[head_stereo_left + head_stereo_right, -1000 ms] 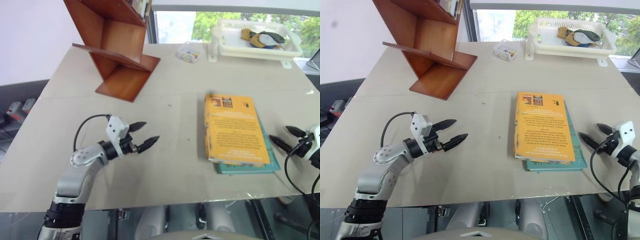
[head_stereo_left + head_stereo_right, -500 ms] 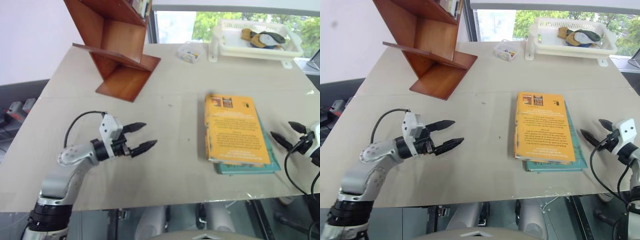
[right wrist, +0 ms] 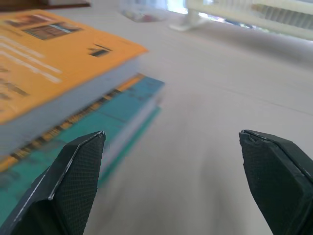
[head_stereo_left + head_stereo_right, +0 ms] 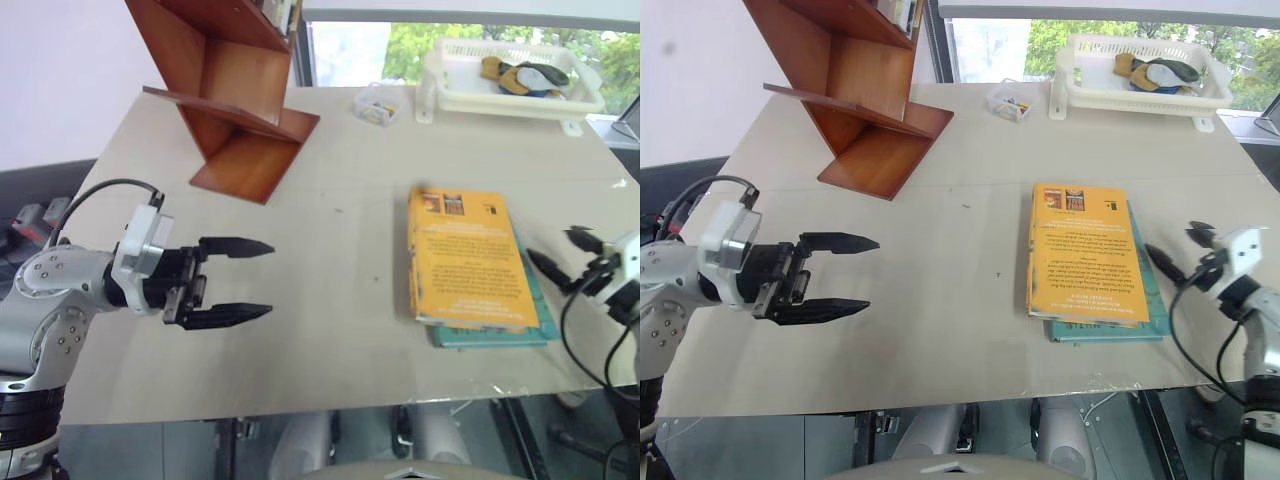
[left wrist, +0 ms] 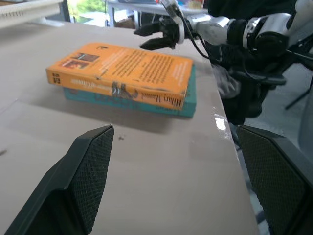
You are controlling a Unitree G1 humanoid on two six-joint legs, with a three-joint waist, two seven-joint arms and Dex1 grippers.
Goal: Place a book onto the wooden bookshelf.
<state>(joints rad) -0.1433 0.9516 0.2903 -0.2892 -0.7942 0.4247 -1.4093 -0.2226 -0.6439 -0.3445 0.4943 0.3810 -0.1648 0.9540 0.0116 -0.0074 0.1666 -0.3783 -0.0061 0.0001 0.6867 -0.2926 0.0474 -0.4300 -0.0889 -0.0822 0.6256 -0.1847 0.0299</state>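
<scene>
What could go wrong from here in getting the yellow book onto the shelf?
1. The book lies flush on a teal book, so the open right gripper beside them might catch both or shove the stack.
2. The wooden bookshelf stands far across the table; its slanted boards could let the book slide.

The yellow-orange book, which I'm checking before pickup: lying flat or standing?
Flat: the yellow-orange book lies cover-up atop the teal book.
</scene>
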